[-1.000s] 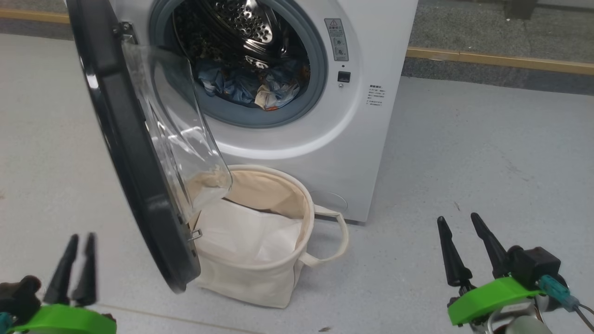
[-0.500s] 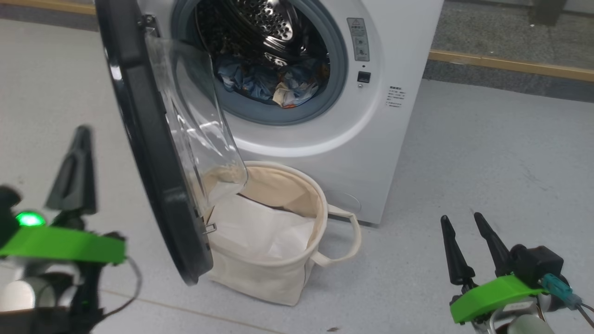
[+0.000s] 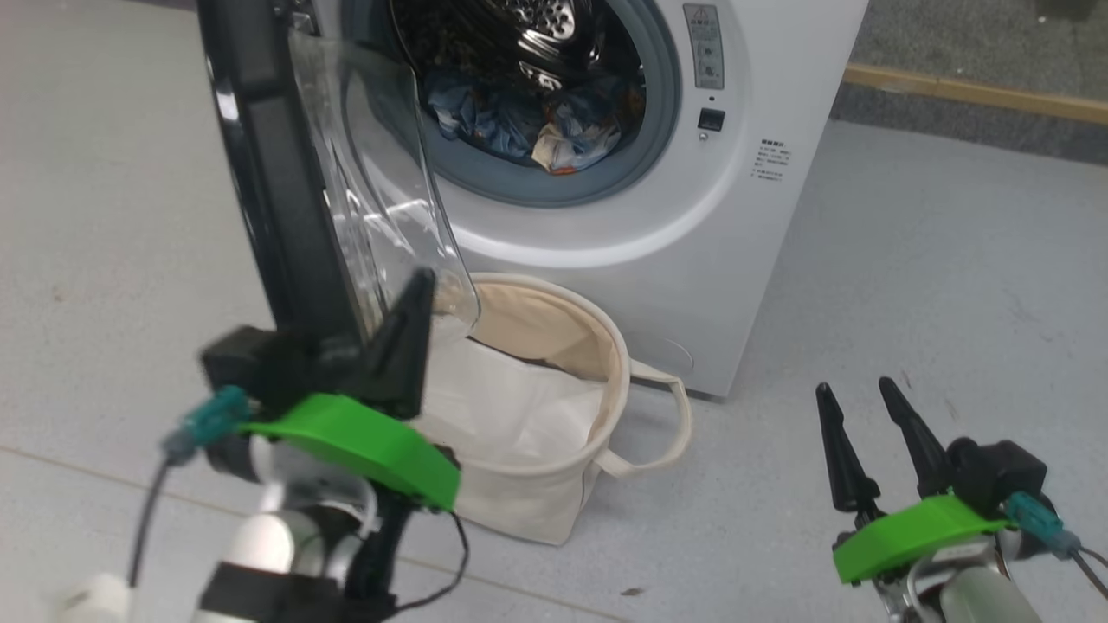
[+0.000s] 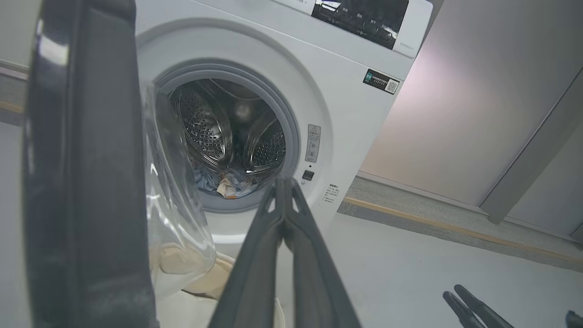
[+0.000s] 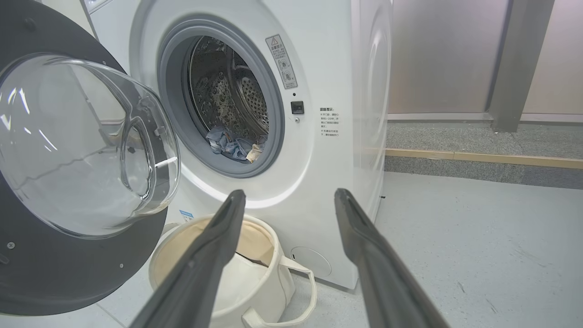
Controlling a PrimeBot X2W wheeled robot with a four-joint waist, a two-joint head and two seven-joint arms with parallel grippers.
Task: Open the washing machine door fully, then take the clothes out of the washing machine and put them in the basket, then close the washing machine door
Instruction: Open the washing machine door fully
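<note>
Head view — glossy round door [image 3: 268, 173], canvas basket [image 3: 519, 506]

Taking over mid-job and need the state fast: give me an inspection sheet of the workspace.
Surface: grey floor, a few dark specks.
Job's things: washing machine door stands open, its glass dome over the basket; clothes lie in the drum of the washing machine; white sheet in the basket.
Clutter: nothing seen.
Grippers: left gripper shut, empty, beside the door's inner side; right gripper open, empty, right of the basket.
Cables: teal-plugged cable at the left wrist; a like one at the right.
Surroundings: yellow strip along the floor's edge; pale wall behind.
</note>
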